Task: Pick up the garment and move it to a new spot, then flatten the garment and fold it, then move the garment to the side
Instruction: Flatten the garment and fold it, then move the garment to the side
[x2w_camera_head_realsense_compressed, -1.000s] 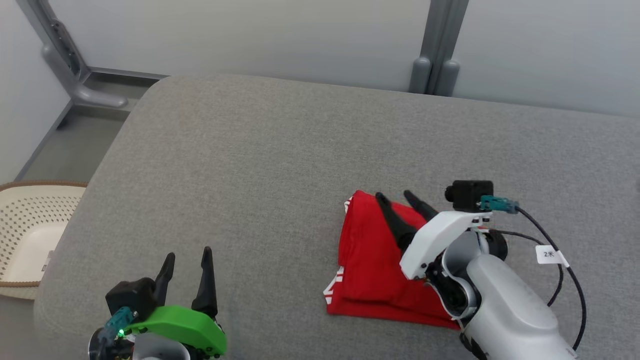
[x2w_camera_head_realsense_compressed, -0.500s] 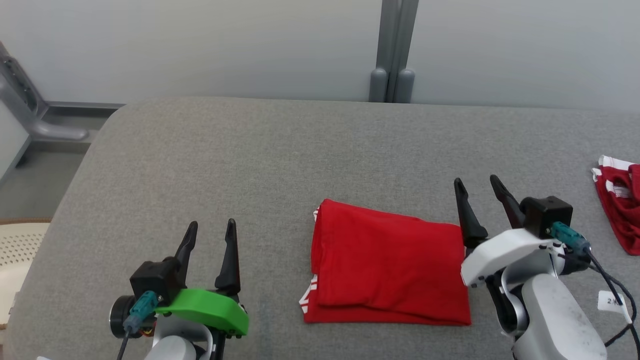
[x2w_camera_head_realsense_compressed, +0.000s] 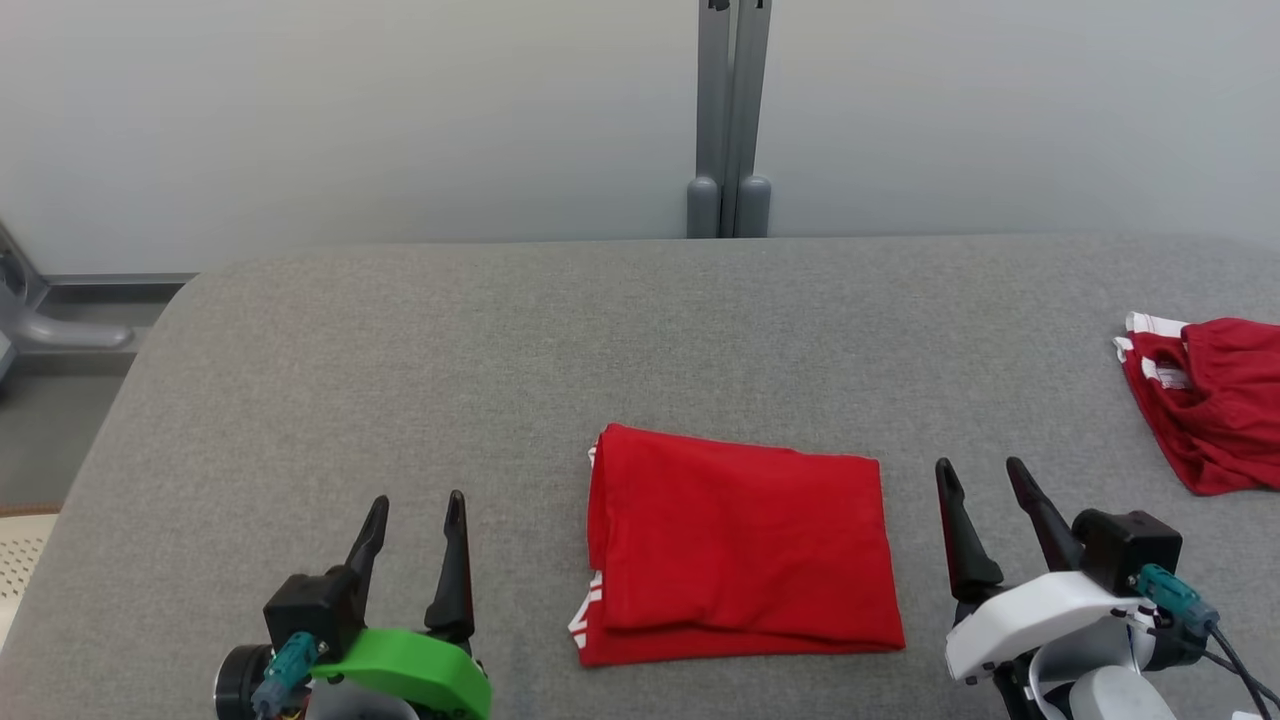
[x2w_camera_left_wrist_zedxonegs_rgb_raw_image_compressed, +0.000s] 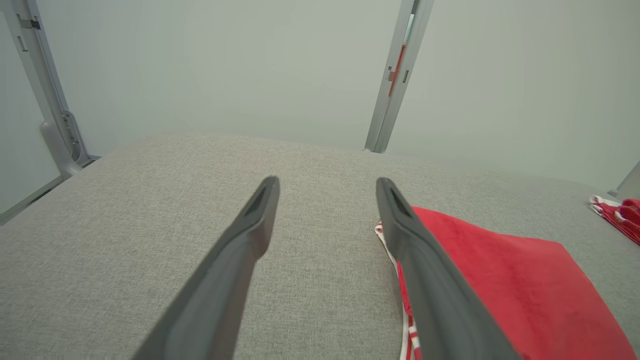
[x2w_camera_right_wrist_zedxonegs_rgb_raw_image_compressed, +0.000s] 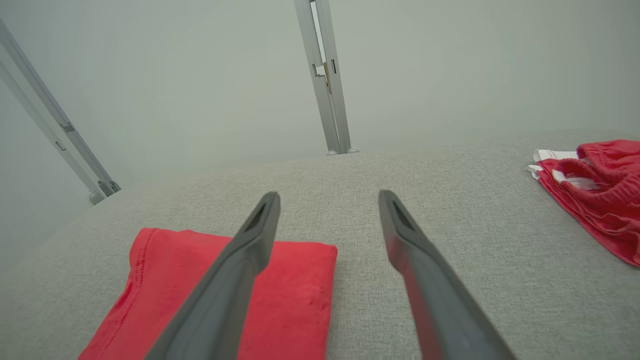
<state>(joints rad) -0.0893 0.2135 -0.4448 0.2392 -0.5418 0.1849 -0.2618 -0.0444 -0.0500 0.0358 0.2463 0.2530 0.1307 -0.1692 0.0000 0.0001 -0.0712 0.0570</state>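
The folded red garment (x2w_camera_head_realsense_compressed: 740, 545) is being shown lying flat at the front middle of the grey padded surface (x2w_camera_head_realsense_compressed: 400, 380). It is being flanked by the left gripper (x2w_camera_head_realsense_compressed: 418, 498) and the right gripper (x2w_camera_head_realsense_compressed: 978, 465), each being held apart from it with fingers spread wide and empty. A second red garment (x2w_camera_head_realsense_compressed: 1210, 400) is being seen crumpled, well apart, at the far right edge.

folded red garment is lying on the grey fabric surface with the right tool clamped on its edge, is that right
No. The folded red garment lies on the grey fabric surface, but the right tool is open and beside it, not touching it; the head view shows the gap between them.
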